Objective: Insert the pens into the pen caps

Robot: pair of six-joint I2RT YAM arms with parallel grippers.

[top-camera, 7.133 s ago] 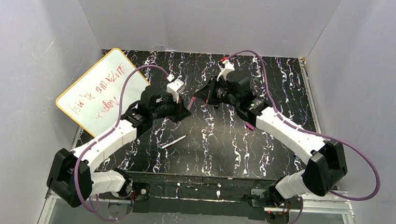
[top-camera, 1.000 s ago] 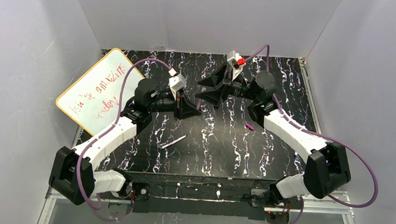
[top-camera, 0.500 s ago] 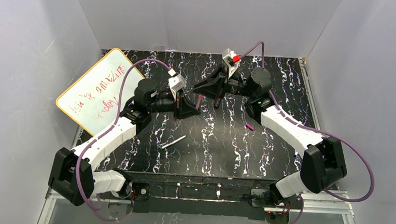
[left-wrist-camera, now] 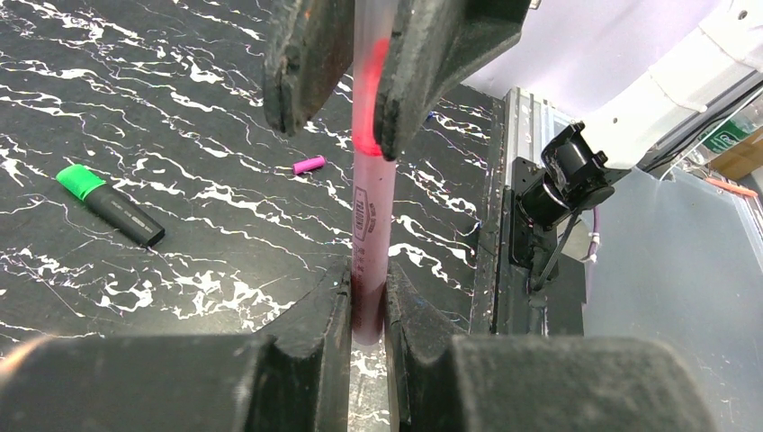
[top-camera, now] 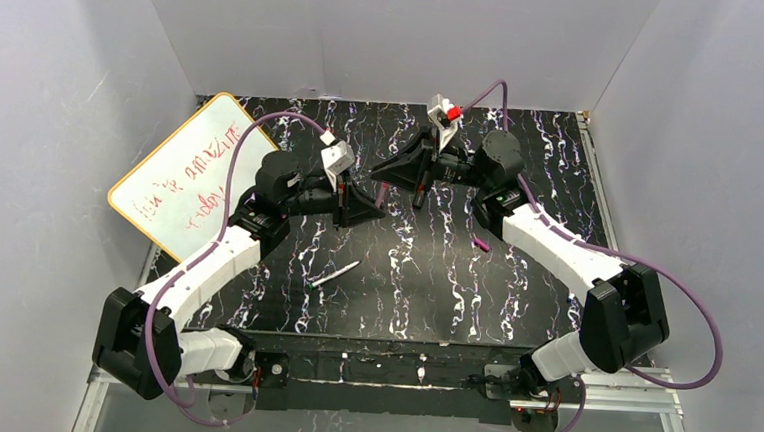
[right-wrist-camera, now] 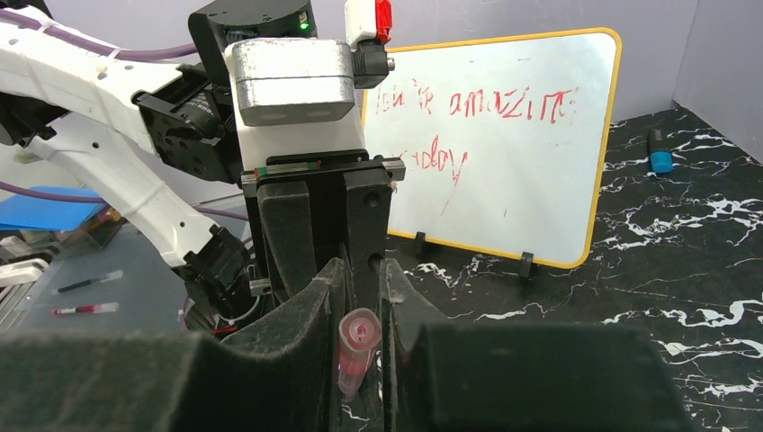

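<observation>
The left gripper (left-wrist-camera: pixel 367 283) is closed on the magenta pen (left-wrist-camera: pixel 369 207). In the left wrist view the barrel runs from bottom centre straight up to top centre. There the right gripper (left-wrist-camera: pixel 346 126) is clamped around its far end.

In the right wrist view, low centre, the pale pink cap (right-wrist-camera: pixel 357 340) is pinched between the right fingers. In the top view, the grippers meet nose to nose at upper centre of the table (top-camera: pixel 433 299).

Pen and cap appear to share one axis, running gripper to gripper. Seating calls for a straight push along that line. Insertion depth cannot be determined.
</observation>
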